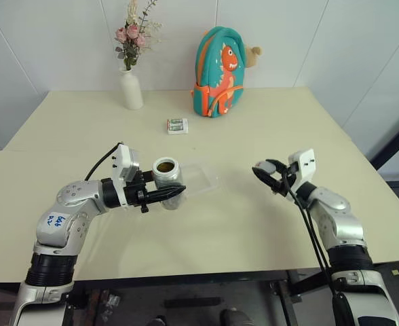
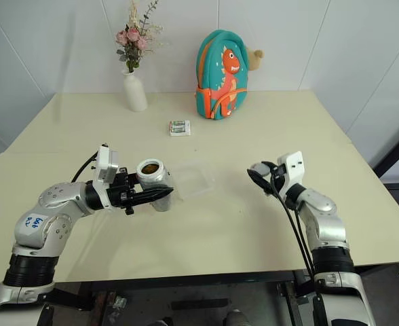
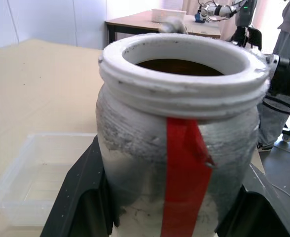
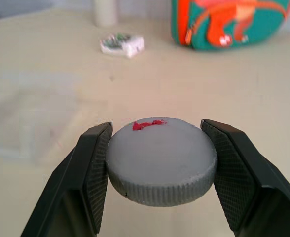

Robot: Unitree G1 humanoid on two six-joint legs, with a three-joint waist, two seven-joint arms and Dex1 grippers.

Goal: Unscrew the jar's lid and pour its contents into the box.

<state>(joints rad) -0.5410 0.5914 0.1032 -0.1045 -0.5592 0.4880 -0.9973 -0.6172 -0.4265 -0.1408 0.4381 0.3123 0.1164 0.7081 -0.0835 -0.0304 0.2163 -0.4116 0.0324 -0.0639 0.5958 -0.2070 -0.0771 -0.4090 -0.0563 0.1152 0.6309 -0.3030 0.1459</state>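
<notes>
- Left gripper (image 1: 176, 194) jaws clamp the small silvery-grey, red-striped jar (image 1: 167, 178) upright and open, beside the clear plastic box (image 1: 201, 178), ready for pouring.
- Right gripper (image 4: 155, 163) jaws pinch the round grey lid (image 4: 161, 159), held aside.

left arm (image 1: 70, 217): silver-grey rounded shells, black ribbed joint bands, white sticker with blue handwriting on upper shell
left wrist block (image 1: 125, 166): white boxy housing, black cable looping from its rear
left tool (image 1: 167, 195): 2 black tapered fingers (image 3: 78, 197), matte, finely speckled
right arm (image 1: 335, 221): silver-grey shells, black ribbed band near base, 2 thin black cables running down along it
right wrist block (image 1: 302, 163): white angular housing
right tool (image 1: 267, 171): 2 black fingers (image 4: 93, 173), inner pads cross-hatched
</notes>
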